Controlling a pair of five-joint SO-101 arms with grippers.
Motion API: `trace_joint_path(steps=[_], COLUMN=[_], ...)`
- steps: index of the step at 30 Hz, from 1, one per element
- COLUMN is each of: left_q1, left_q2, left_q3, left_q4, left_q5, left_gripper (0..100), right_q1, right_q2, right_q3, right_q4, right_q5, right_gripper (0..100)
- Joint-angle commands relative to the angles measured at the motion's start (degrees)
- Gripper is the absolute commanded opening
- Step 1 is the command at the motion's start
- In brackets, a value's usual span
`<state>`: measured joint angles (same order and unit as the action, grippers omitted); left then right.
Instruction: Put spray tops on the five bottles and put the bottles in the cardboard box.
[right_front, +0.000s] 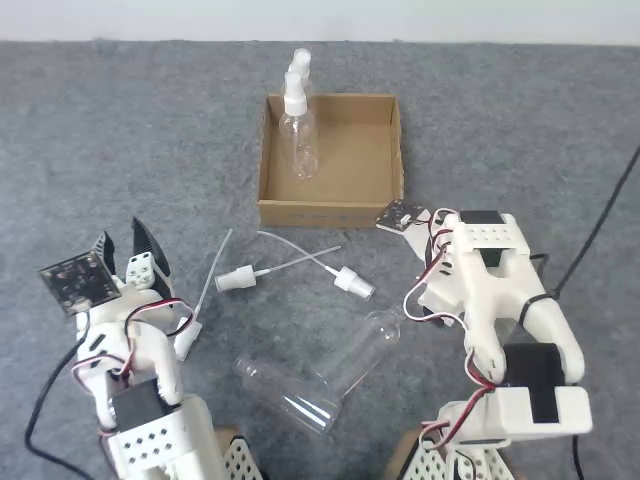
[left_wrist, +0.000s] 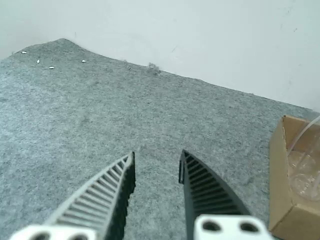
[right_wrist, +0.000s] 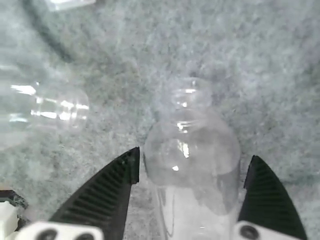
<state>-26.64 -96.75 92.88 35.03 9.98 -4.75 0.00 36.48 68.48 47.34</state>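
Observation:
The cardboard box (right_front: 385, 150) stands at the far middle of the table. Two clear bottles (right_front: 299, 140) with white spray tops are at its left side. Three bare clear bottles lie on the felt in front, one under my right gripper, one (right_front: 365, 345) beside my right arm (right_front: 485, 290) and one (right_front: 285, 395) nearer the front. In the right wrist view the first bottle (right_wrist: 192, 150) lies between the fingers of my open right gripper (right_wrist: 194, 160), neck pointing away. Three loose spray tops (right_front: 235, 278) (right_front: 352, 282) (right_front: 190, 335) with thin tubes lie mid-table. My left gripper (right_front: 122, 230) (left_wrist: 157, 155) is open and holds nothing above the felt at the left.
Grey felt (right_front: 120, 130) covers the table, with a pale wall (left_wrist: 200, 30) behind it. The box corner (left_wrist: 282, 185) shows beside the left gripper. A black cable (right_front: 600, 220) runs along the right edge. The second bare bottle (right_wrist: 45, 107) lies close to the right gripper.

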Motion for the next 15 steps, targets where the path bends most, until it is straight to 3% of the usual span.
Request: trace_joint_path(steps=[1,15], left_q1=[0.1,0.1], left_q2=[-0.8,-0.8], left_q3=[-0.7,-0.7], left_q4=[-1.7,-1.7], left_q5=[-0.4,-0.4], left_gripper=[14,14], right_q1=[0.7,0.7], right_q2=[-1.2,-1.2], right_q3=[-3.4,-5.5], right_q4=[0.4,0.8], right_q5=[0.5,0.3], right_gripper=[28.3,28.2])
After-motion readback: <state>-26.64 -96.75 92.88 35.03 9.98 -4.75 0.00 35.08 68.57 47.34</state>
